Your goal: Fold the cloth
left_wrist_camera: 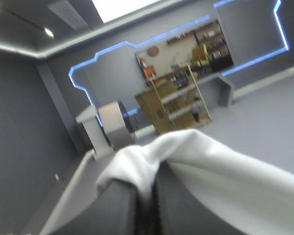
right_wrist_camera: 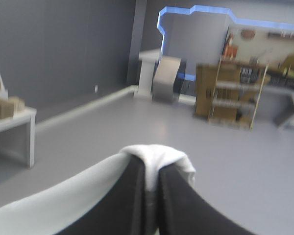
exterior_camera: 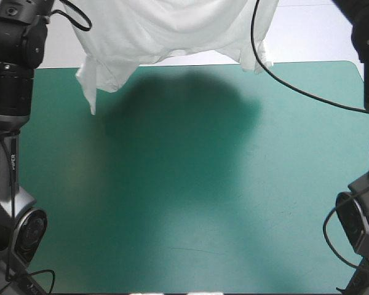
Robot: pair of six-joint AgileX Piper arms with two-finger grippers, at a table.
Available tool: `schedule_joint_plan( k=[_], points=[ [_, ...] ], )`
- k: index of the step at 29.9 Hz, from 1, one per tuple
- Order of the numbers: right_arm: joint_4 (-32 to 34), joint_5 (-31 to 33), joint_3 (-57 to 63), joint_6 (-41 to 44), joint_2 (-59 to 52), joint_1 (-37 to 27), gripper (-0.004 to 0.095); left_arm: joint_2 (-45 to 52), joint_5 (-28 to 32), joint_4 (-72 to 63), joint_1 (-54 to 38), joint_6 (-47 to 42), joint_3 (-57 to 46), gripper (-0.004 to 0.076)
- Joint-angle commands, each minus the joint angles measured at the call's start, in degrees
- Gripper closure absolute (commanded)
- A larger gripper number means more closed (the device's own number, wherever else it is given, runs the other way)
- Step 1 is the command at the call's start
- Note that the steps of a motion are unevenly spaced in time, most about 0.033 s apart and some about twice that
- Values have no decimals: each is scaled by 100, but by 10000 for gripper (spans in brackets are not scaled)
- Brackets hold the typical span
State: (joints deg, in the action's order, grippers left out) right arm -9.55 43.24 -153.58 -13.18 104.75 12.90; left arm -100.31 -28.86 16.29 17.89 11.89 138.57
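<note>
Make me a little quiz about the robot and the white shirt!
1. True or false: the shirt lies flat on the table.
2. How many pairs of fingers pinch the shirt? A none, B one, C two.
3. Fill in: the dark patch on the table under the shirt is its ____.
Key: 1 false, it hangs lifted. 2 C, the left fingers and the right fingers. 3 shadow.
</note>
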Motion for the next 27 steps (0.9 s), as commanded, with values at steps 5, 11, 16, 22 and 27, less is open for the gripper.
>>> schedule_joint_plan(
  k=[5,11,16,22,27],
  points=[
    [249,1654,-94,433,862,-10,924,83,-590,-127,0,-61,-988,703],
    [118,2449,140,987,1724,-10,923,-306,-1710,-101,0,-61,-1976,703],
    [38,2449,1608,989,1419,1,923,-407,-2342,-138,0,-100,-3030,703],
    [100,2441,4033,779,243,1,923,0,-2621,-719,0,-128,-4518,703],
    [127,2441,5805,739,-780,1,923,729,-2797,-1237,11,-128,-5736,703]
  ],
)
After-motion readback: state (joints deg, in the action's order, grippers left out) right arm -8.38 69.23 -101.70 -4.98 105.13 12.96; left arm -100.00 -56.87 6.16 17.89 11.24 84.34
